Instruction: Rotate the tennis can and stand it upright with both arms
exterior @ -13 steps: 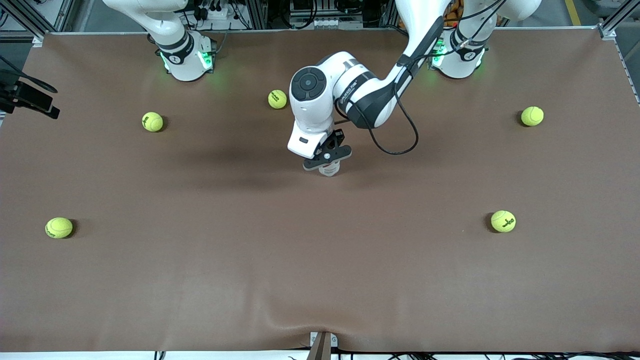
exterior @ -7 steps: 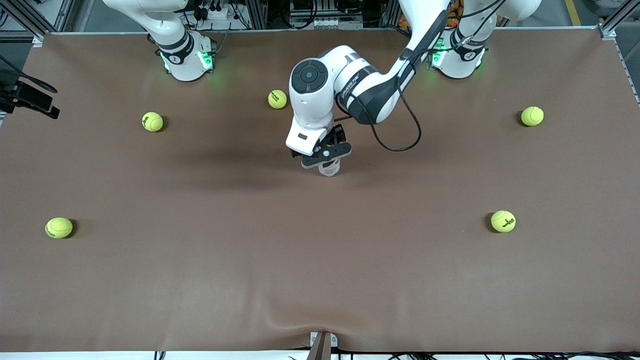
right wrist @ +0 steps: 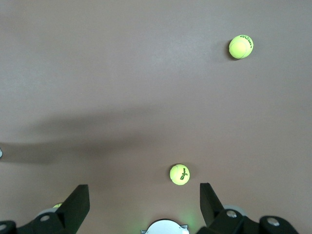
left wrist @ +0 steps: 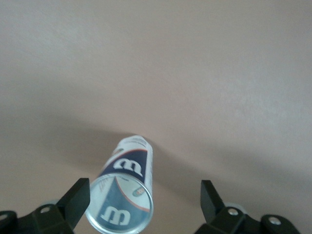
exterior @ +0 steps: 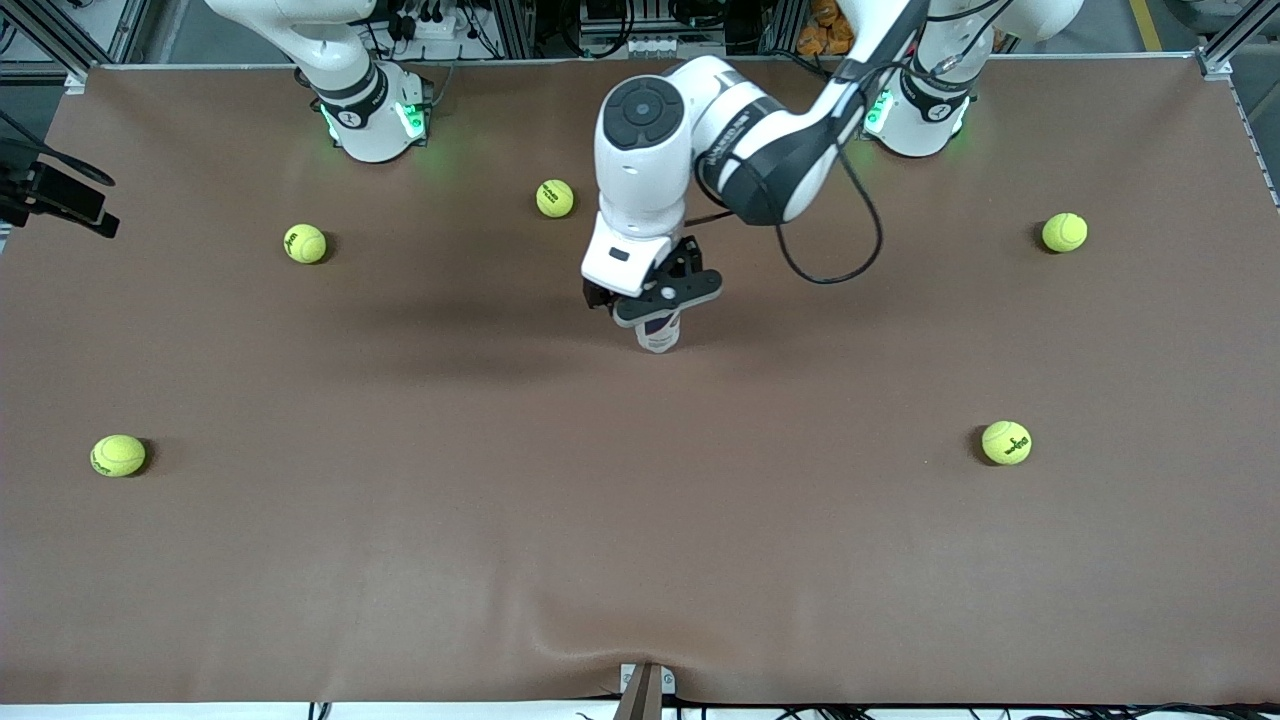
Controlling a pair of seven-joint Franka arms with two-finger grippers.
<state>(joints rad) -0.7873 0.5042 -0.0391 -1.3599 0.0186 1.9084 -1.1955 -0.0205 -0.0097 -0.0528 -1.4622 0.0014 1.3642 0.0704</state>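
Observation:
The tennis can (exterior: 658, 338) stands upright on the brown table near its middle. Its clear lid and navy "W" label show in the left wrist view (left wrist: 124, 195). My left gripper (exterior: 662, 300) hangs just over the can's top, and the hand hides most of the can in the front view. In the left wrist view the left gripper (left wrist: 145, 193) is open and holds nothing; the can's top sits between the fingers, close to one finger (left wrist: 78, 197). My right gripper (right wrist: 144, 195) is open and empty, high over the table near its own base, and waits.
Several yellow-green tennis balls lie around the table, the closest (exterior: 555, 198) farther from the front camera than the can; others (exterior: 305, 243) (exterior: 1006, 442) lie toward the table's ends. The right wrist view shows three balls (right wrist: 179, 174) (right wrist: 241, 47), one mostly hidden behind a finger. A black cable (exterior: 830, 265) loops beside the left arm.
My left arm has risen and drawn back toward its base, lifting the gripper off the can's top. The can stays upright in place.

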